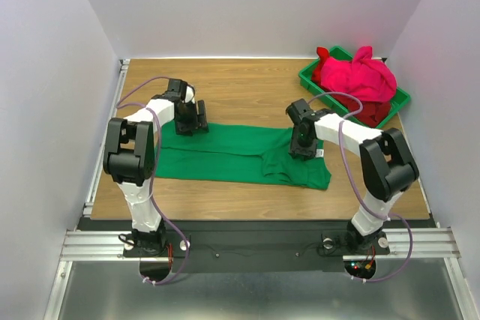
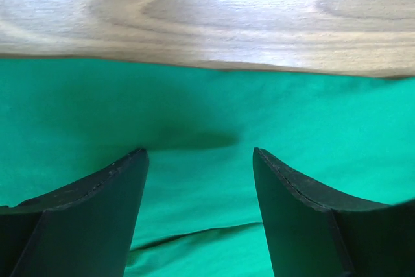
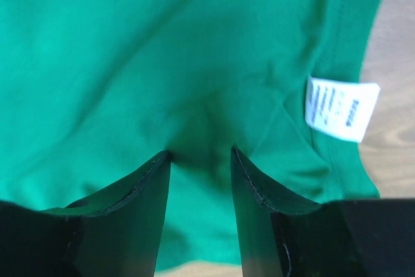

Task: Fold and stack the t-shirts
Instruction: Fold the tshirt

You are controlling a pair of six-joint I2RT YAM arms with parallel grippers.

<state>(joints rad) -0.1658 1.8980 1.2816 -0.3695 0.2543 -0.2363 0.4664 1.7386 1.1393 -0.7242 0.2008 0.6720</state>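
Note:
A kelly green t-shirt (image 1: pixel 232 154) lies folded lengthwise into a long strip across the middle of the table. My left gripper (image 1: pixel 191 124) is open just above the shirt's far left edge; in the left wrist view (image 2: pixel 200 154) its fingers straddle smooth green cloth (image 2: pixel 194 102), with bare wood beyond. My right gripper (image 1: pixel 302 149) is low on the shirt's right end. In the right wrist view (image 3: pixel 201 154) its fingers are partly closed and press into puckered cloth (image 3: pixel 162 50), left of the white neck label (image 3: pixel 342 108). A bright pink shirt (image 1: pixel 364 76) and a darker red shirt (image 1: pixel 375 114) lie bunched in the bin.
A rigid green plastic bin (image 1: pixel 307 79) stands at the far right corner. The wooden table (image 1: pixel 240 88) shows bare wood behind the green shirt and in front of it. White walls enclose the table on three sides.

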